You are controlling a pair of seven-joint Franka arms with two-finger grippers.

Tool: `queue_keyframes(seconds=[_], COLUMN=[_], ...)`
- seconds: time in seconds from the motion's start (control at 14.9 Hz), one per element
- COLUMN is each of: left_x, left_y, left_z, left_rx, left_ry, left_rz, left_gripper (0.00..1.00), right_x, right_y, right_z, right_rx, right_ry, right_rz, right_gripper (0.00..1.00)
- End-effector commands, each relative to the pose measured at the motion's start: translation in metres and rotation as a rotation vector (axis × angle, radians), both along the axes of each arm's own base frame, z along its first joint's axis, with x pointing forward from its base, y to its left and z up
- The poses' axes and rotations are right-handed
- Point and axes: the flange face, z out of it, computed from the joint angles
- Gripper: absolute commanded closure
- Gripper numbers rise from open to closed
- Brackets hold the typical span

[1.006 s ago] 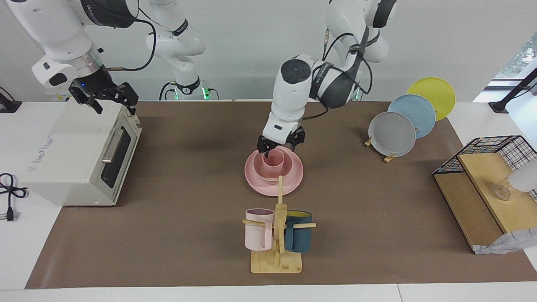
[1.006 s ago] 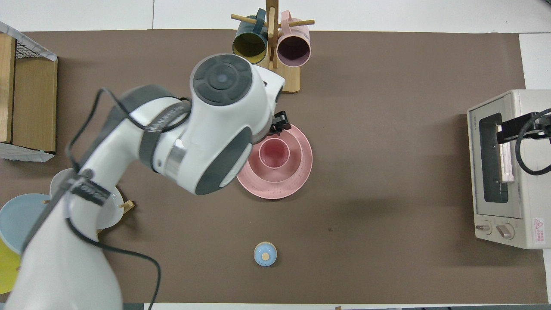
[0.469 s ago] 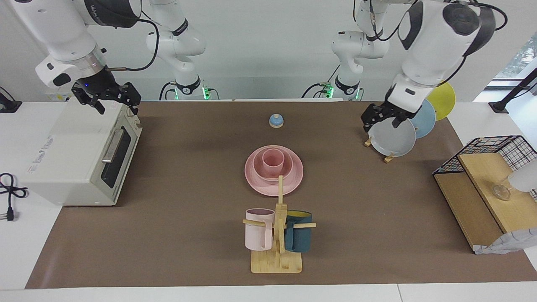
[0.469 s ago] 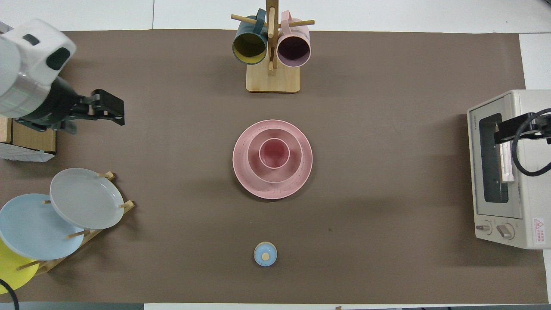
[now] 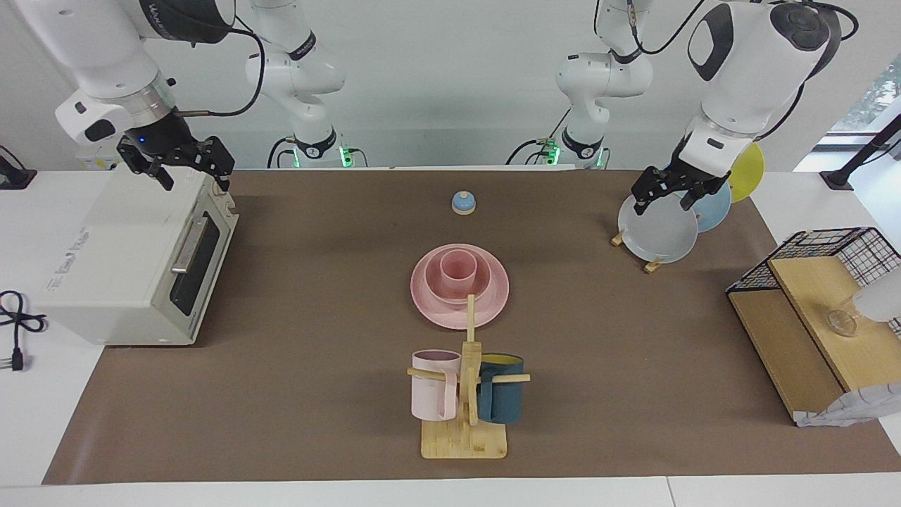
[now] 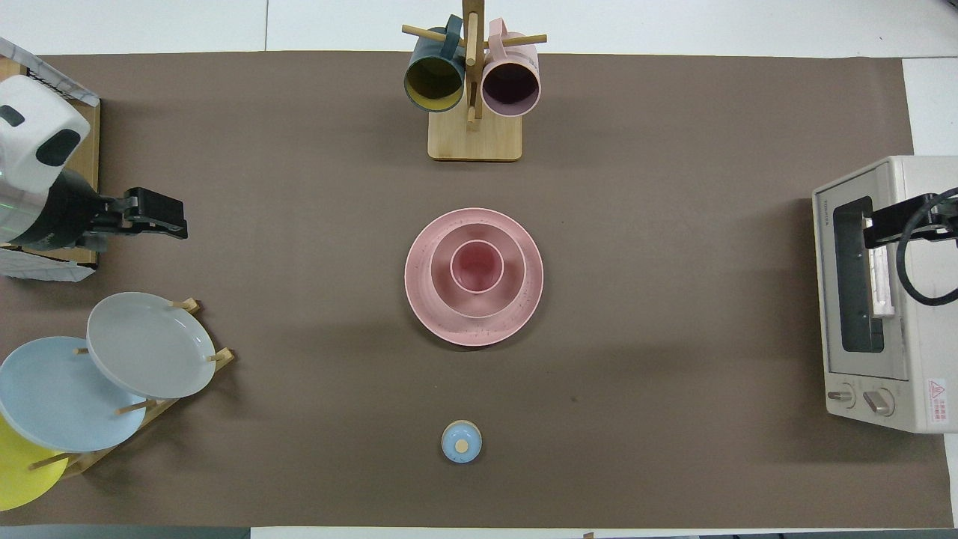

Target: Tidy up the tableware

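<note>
Nearest my bases, lower middle of the overhead frame: a small blue domed knob (image 6: 461, 441) on the worktop (image 6: 673, 374). Lower corner at my left arm's end: grey plate (image 6: 150, 344), blue plate (image 6: 52, 397) and yellow plate (image 6: 19, 479), leaning in a wooden rack. My left claw (image 5: 665, 201) hangs in the air over the grey plate's upper edge in the facing frame. Its fingers are spread and hold nothing. My right claw (image 5: 191, 176) waits over the top front edge of the toaster oven (image 5: 127, 260), fingers apart, also holding nothing.

Dead centre of both frames is the pink set, nested. The plate (image 6: 449, 322) is flat on the worktop, the bowl (image 6: 441, 281) sits on it, and the cup (image 6: 477, 266) stands upright in the bowl. Both claws are well apart from the stack.

Farthest, top middle of the overhead frame: the wooden mug tree (image 6: 474, 138), with a dark teal mug (image 6: 432, 75) and a pink mug (image 6: 511, 86) hung on its pegs.
</note>
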Motion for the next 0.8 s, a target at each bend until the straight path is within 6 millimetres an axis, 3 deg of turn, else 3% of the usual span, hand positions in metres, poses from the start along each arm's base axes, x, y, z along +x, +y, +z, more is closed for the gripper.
queue_keyframes(seconds=[0.0,0.13,0.34,0.54,0.74], left_x=[-0.009,-0.02,-0.031,-0.047,-0.035], left_y=[0.013,0.014,0.012,0.015,0.029], left_z=[0.028,0.048,0.05,0.039,0.028], left_rx=[0.037,0.047,0.048,0.044,0.01], left_ry=[0.018,0.09,0.144,0.161,0.068], left_rz=[-0.016,-0.023,-0.036,-0.035,-0.005], left_gripper=[0.0,0.0,0.0,0.0,0.0], right_x=[0.0,0.0,0.0,-0.001,-0.001], right_y=[-0.005,-0.006,-0.009,-0.015,-0.015], right_z=[0.002,0.004,0.004,0.005,0.005], right_rx=[0.016,0.015,0.015,0.014,0.014], right_ry=[0.011,0.008,0.008,-0.001,-0.002], right_rz=[0.005,0.004,-0.004,-0.004,-0.001], right_gripper=[0.0,0.0,0.0,0.0,0.0])
